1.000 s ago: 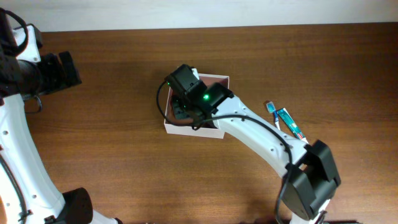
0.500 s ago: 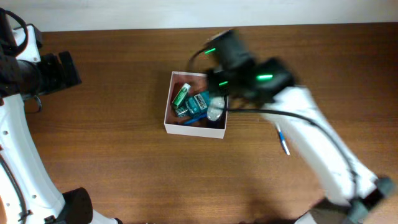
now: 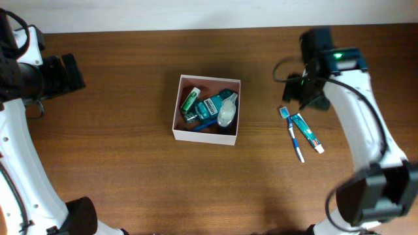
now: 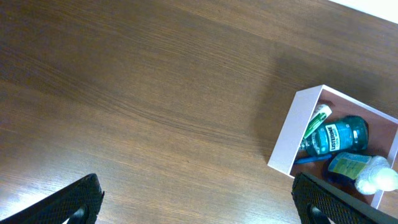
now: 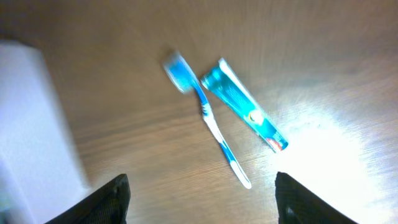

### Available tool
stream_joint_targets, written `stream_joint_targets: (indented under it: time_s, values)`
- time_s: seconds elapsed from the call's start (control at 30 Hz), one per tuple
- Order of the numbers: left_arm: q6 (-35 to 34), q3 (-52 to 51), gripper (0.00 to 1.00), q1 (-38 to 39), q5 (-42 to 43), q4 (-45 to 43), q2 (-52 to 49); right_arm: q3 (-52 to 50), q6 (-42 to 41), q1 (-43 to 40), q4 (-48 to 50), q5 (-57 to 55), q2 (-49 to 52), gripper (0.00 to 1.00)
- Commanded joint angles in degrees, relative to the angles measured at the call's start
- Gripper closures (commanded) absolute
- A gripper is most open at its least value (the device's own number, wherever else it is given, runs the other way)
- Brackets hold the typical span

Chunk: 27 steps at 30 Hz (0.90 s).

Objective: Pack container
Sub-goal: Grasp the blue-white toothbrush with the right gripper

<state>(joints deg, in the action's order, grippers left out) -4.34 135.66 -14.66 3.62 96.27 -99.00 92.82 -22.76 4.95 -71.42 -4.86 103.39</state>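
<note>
1. Now, my right tool hangs over the right part of the table; in the right wrist view its two fingers stand wide apart with nothing between them, though that view is blurred.
2. Below it lie a blue-and-white toothbrush and a teal toothpaste tube, side by side on the wood, the tube just to the right of the brush; neither touches my fingers.
3. Well to the left of those two, about mid-table, sits the container, white walls outside and pinkish-brown inside, open on top; its white wall shows at the left edge of the right wrist view.
4. Inside it I see a green tube on the left, a teal mouthwash bottle in the middle, and a pale, white-topped item on the right; they lie close together and overlap.
5. My left tool is at the far left of the table, well apart from the container; its fingers are spread wide and hold nothing.
</note>
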Motion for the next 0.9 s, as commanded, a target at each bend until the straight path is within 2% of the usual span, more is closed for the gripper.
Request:
stream_joint_targets:
  time_s: [0.0,0.07,0.2,0.27,0.47,0.63,0.73,0.87]
  values:
    - [-0.7,0.6,0.01,-0.2,0.0,-0.1,0.0,-7.8,2.3,-0.6,4.0,1.2,0.7,0.25]
    - [-0.7,0.6,0.01,-0.3,0.0,-0.1,0.0,-12.2,4.5,-0.8,8.3,1.2,1.0,0.19]
    - [-0.7,0.6,0.01,-0.2,0.0,-0.1,0.0,-20.0,4.9,-2.0,16.2,1.3,1.2,0.16]
    - [-0.7,0.6,0.01,-0.2,0.0,-0.1,0.0,-22.7,4.6,-2.6,19.1,2.6,1.2,0.17]
    - [-0.7,0.6,0.01,-0.3,0.0,-0.1,0.0,-30.6,4.5,-3.1,25.9,7.6,1.2,0.28]
    - [-0.7,0.6,0.01,-0.2,0.0,-0.1,0.0,-33.4,4.5,-3.1,28.4,9.2,1.2,0.51]
    - [-0.7,0.6,0.01,-0.2,0.0,-0.1,0.0,-33.5,4.5,-3.1,28.3,9.3,1.2,0.74]
    - [-0.7,0.6,0.01,-0.2,0.0,-0.1,0.0,-33.4,4.5,-3.1,27.9,9.3,1.2,0.88]
